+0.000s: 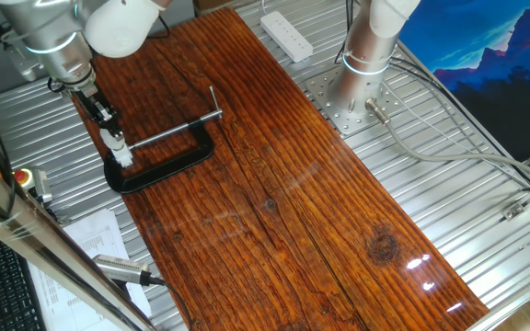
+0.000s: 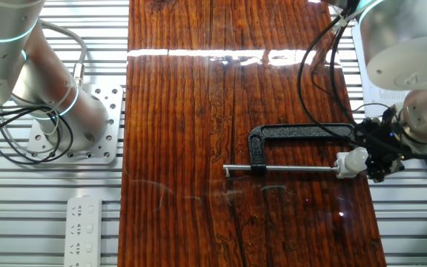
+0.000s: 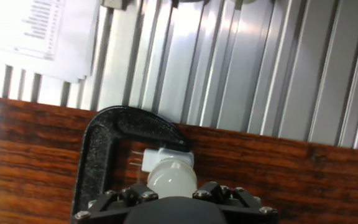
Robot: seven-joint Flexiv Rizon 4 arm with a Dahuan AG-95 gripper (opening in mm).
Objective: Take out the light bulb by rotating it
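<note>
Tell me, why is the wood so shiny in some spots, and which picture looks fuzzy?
In the other fixed view a bright white band of glare crosses the far end of the wooden board; in one fixed view small glints sit near its close corner. The hand view is soft up close: the light bulb and black C-clamp look slightly blurred, and the paper is washed out.

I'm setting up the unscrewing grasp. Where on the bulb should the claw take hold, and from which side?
Grip the bulb on its rounded frosted body, the only part clear of the socket. Come in along its axis from the free rounded end, opposite the socket, fingers on either side, so the wrist can spin it. The clamp holds the socket at the board's edge. The claw appears already there; whether it grips I cannot tell.
</note>
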